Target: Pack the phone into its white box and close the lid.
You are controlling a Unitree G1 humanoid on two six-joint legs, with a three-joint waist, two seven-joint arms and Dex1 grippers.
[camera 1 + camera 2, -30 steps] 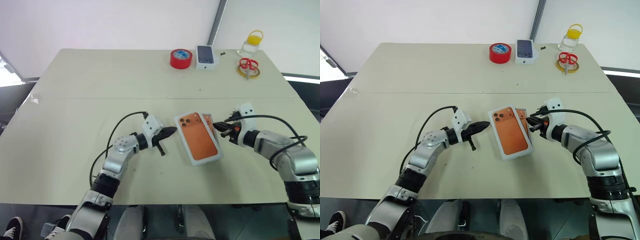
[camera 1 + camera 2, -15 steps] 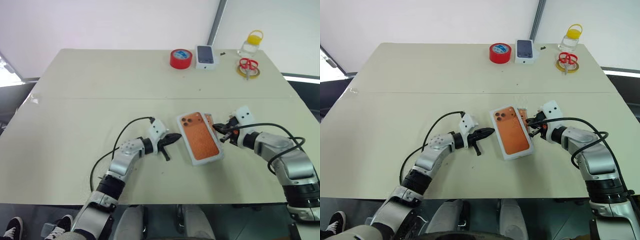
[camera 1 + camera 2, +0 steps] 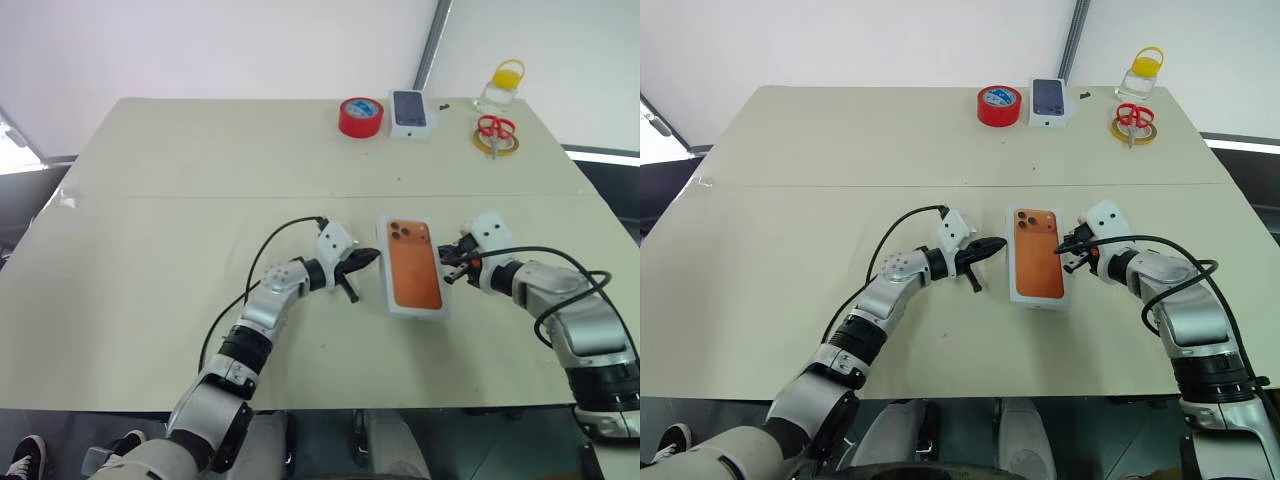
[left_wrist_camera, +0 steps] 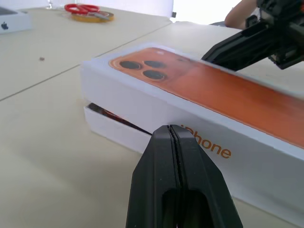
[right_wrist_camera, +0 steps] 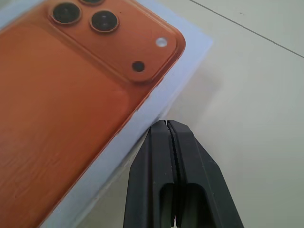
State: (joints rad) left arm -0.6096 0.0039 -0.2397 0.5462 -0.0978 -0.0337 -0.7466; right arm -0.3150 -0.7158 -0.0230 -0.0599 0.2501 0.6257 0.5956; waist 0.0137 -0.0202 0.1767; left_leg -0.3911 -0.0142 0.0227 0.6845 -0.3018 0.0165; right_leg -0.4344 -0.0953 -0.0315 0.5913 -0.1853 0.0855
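Observation:
The lid (image 3: pixel 413 265), white-sided with an orange phone picture printed on top, lies over the white box (image 4: pixel 114 130) near the table's middle. At the lens end it rides a little high, leaving a dark gap above the box. The phone is hidden under the lid. My left gripper (image 3: pixel 372 257) is shut, its tip (image 4: pixel 169 129) against the lid's left long side. My right gripper (image 3: pixel 447 262) is also shut, and its tip (image 5: pixel 166 124) meets the lid's right edge near the lens corner.
Along the far edge stand a red tape roll (image 3: pixel 361 117), a dark-screened phone on a small white box (image 3: pixel 408 112), red scissors on a yellow tape ring (image 3: pixel 496 132) and a yellow-capped jar (image 3: pixel 502 88). Bare tabletop (image 3: pixel 160 250) spreads to the left.
The lid has swung from tilted to straight and slid right; the orange strip beside it is now covered. My left gripper followed it to the right. The right gripper has hardly moved.

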